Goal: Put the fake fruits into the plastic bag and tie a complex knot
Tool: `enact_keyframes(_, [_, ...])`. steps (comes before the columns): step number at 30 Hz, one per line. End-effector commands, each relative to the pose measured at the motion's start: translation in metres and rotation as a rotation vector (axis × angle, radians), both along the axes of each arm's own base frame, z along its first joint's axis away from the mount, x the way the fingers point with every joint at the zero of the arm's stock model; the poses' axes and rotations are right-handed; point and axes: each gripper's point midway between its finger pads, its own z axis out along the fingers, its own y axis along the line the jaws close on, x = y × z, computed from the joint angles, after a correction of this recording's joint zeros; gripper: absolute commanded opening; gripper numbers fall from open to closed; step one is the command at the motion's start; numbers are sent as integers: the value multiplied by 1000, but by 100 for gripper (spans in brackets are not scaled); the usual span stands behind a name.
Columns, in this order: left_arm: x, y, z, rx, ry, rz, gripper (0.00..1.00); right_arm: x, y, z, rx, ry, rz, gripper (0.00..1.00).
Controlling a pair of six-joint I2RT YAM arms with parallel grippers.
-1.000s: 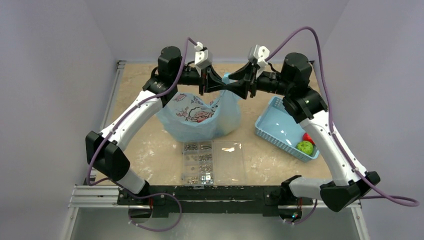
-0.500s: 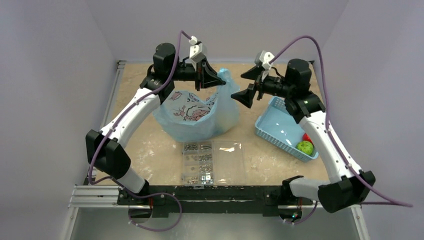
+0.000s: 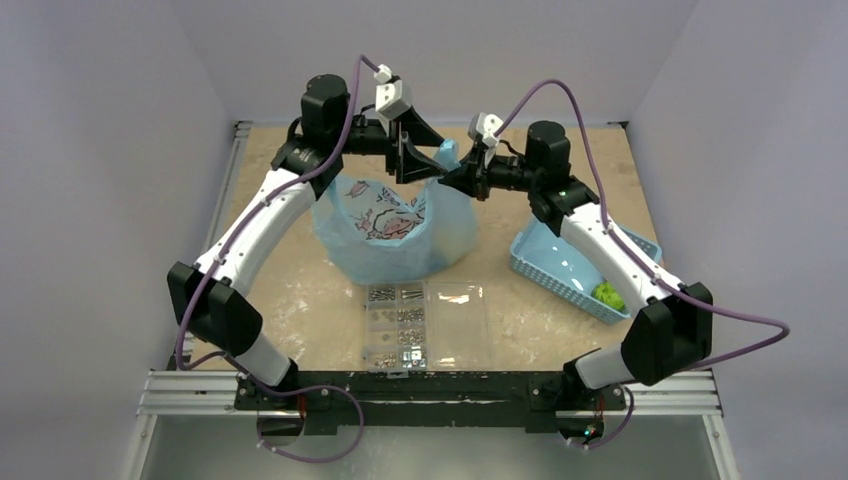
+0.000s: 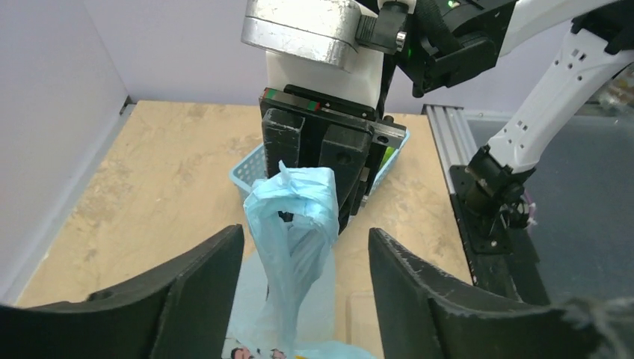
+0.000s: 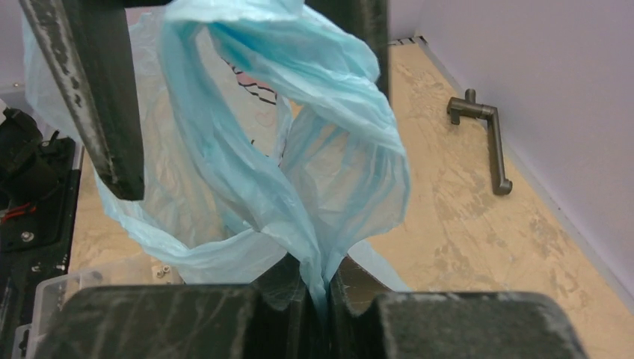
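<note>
The right gripper (image 5: 318, 288) pinches a twisted handle of the plastic bag (image 3: 395, 235), which sits mid-table, its arm reaching leftward. The left gripper (image 4: 303, 238) gapes wide around that handle. The right arm half hides a green fruit (image 3: 605, 293) in the basket (image 3: 560, 255).

Thin, translucent, crinkled plastic bag (image 5: 351, 127) between the matt black, scuffed fingers (image 5: 463, 329) of my right gripper (image 5: 318, 299), beyond them I see mottled matt tabletop (image 5: 463, 232), dull metal handle (image 5: 497, 153)

Right tool (image 3: 447, 181) back on handle (image 4: 297, 198)

Upright plastic bag (image 3: 395, 240), handles (image 4: 297, 200) bunched
</note>
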Motion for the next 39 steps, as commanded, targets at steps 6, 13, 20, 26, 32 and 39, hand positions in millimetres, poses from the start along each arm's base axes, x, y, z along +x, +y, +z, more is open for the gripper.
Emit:
enact_keyframes(6, [6, 12, 23, 77, -208, 44, 77, 0, 20, 30, 8, -160, 124, 0])
enact_keyframes(13, [22, 9, 21, 99, -176, 126, 12, 11, 29, 42, 22, -214, 142, 0])
enact_keyframes(20, [55, 22, 30, 41, -5, 358, 0, 33, 20, 53, 47, -175, 29, 67])
enact_keyframes(26, [78, 35, 38, -33, 111, 568, 0, 7, 8, 54, 239, -65, -159, 99])
enact_keyframes(32, [80, 33, 37, -58, 204, 591, 0, 35, 25, 76, 431, -63, -370, 99])
enact_keyframes(39, [73, 31, 41, -82, 237, 560, 0, 74, 45, 45, 416, -127, -540, 99])
